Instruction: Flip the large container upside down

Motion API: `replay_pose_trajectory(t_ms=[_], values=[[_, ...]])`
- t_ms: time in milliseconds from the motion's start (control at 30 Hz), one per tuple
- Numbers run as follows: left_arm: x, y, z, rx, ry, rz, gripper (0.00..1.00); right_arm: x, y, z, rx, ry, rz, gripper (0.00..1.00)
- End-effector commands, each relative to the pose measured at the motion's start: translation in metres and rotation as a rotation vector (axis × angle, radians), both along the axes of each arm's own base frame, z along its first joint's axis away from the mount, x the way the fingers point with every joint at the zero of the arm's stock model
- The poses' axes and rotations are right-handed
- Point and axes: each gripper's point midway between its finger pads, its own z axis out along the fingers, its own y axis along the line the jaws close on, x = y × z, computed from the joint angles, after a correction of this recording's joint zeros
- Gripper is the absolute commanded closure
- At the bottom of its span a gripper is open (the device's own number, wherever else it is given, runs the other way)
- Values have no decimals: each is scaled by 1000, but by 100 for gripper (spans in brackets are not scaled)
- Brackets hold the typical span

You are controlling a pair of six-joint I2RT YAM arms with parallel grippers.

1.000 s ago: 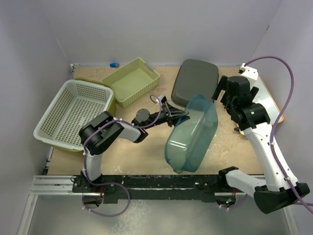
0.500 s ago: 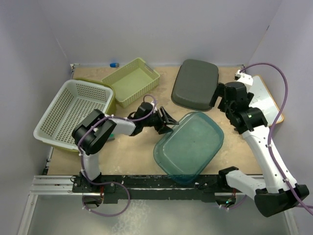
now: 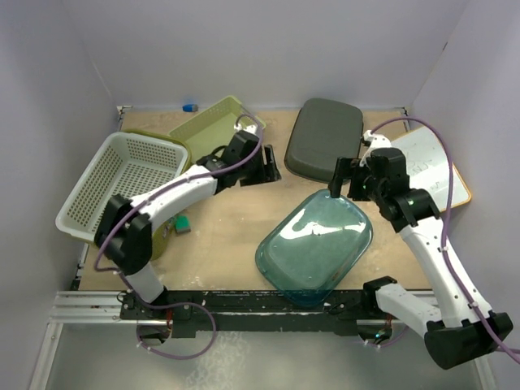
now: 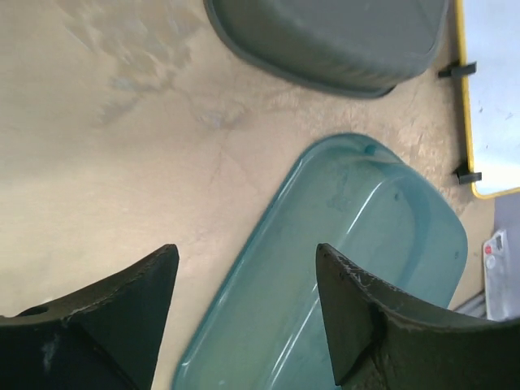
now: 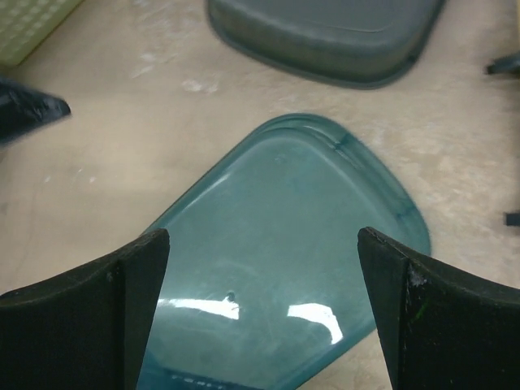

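The large teal see-through container [image 3: 315, 248] lies flat on the table at centre front, and its smooth base seems to face up. It also shows in the left wrist view [image 4: 366, 244] and the right wrist view [image 5: 292, 187]. My left gripper [image 3: 268, 166] is open and empty, up and back-left of the container, apart from it [image 4: 245, 252]. My right gripper [image 3: 343, 179] is open and empty, hovering over the container's far end [image 5: 262, 236].
A dark grey container [image 3: 325, 138] lies bottom up just behind the teal one. A white perforated basket [image 3: 122, 187] and a yellow-green basket [image 3: 215, 134] stand at the left. A yellow-framed whiteboard [image 3: 435, 166] lies at the right edge. A small green block [image 3: 183, 221] sits near the white basket.
The teal container went from standing tilted on its edge at the left gripper to lying flat. The left gripper pulled away to the back left. The right gripper moved left over the container.
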Motion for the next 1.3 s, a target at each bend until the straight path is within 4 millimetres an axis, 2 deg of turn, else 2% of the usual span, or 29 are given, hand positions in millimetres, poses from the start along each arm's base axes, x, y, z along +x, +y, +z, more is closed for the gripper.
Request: replay_pose_trajectory(t_ms=[0,67,133,233,300,367,500,567,633,733,800,900,967,1033,1100,1267], values=[[11,54,100,138,-258,106,32,-13,56,9,139,-18,314,0],[12,76,132,173,-321,177,29,-28,93,5,222,4,437,0],[13,96,160,205,-374,254,26,-47,133,-4,235,22,546,0],[14,123,190,257,-420,354,25,-81,194,-21,165,55,691,0],[13,139,207,278,-442,416,25,-105,228,-36,105,91,787,0],[9,158,219,274,-470,503,25,-126,251,-58,41,147,877,0],[2,178,229,213,-514,578,24,-172,277,-84,24,265,1099,0],[1,183,228,216,-513,597,24,-192,282,-100,-5,324,1182,0],[1,184,224,226,-505,596,24,-199,280,-120,-68,373,1189,0],[3,178,216,229,-485,572,24,-182,264,-147,-219,400,1085,0],[5,173,209,233,-469,552,24,-170,246,-154,-322,405,1001,0],[10,166,199,245,-449,528,24,-144,218,-154,-473,350,862,0],[12,162,194,249,-439,513,24,-133,200,-153,-540,338,791,0],[14,157,190,247,-434,498,24,-128,192,-151,-564,326,746,0],[17,152,186,240,-432,483,24,-128,197,-144,-530,314,748,0],[36,145,170,299,-422,461,23,-132,224,-107,-349,228,796,0]])
